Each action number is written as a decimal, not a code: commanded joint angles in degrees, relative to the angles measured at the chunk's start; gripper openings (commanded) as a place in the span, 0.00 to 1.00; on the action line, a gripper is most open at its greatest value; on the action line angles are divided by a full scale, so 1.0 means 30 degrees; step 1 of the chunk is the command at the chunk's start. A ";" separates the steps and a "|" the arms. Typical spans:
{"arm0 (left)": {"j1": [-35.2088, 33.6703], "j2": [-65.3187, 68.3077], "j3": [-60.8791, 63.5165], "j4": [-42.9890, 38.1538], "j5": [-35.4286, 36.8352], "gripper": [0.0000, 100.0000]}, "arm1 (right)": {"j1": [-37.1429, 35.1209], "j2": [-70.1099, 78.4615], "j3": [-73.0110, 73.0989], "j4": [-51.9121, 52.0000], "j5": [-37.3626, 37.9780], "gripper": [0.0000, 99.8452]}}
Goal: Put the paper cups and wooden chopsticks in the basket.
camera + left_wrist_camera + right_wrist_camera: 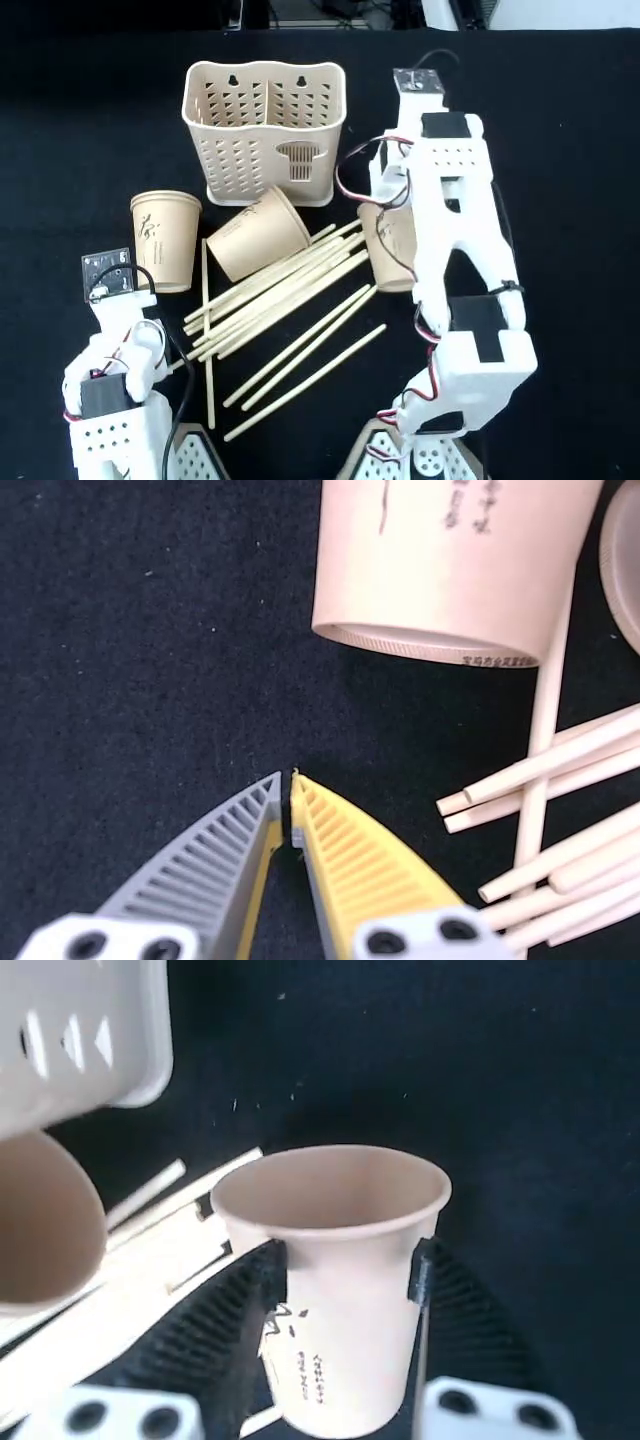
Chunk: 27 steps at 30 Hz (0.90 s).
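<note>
A beige paper cup with dark print (335, 1195) sits below the right gripper's (345, 1265) black ribbed fingers (262, 1290), which are part open and not gripping it, its open mouth turned toward the wrist camera; from above, this cup is at the right end of the chopstick heap, in front of the basket's right corner and under the white right arm (460, 230). A second paper cup of the same kind (257, 235) lies on its side just in front of the basket, resting on the upper ends of the pale wooden chopsticks (290, 300), which lie fanned across the middle of the table; one single chopstick (207, 330) lies crosswise along the heap's left edge. A third paper cup (165, 240) is left of the heap, its wider end toward the basket and its narrower end toward the left arm. The cream plastic basket with perforated walls and two compartments (265, 150) stands upright at the back, with nothing visible inside. The left gripper (290, 780) has its grey and yellow fingers pressed together at the tips, holding nothing, above bare cloth near the third cup. A black cloth (560, 150) covers the table.
</note>
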 commanded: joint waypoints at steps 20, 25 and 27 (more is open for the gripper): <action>-0.0161 0.0000 0.0308 0.0088 0.0000 0.03 | -0.1465 -0.7253 0.2535 0.2784 1.0608 0.22; -0.0161 0.0000 0.0308 0.0088 0.0000 0.03 | -0.2989 -1.1824 0.9568 0.1348 1.3040 0.22; -0.0161 0.0000 0.0308 0.0088 0.0000 0.03 | -0.4073 -1.3289 1.2234 0.0352 1.3568 0.22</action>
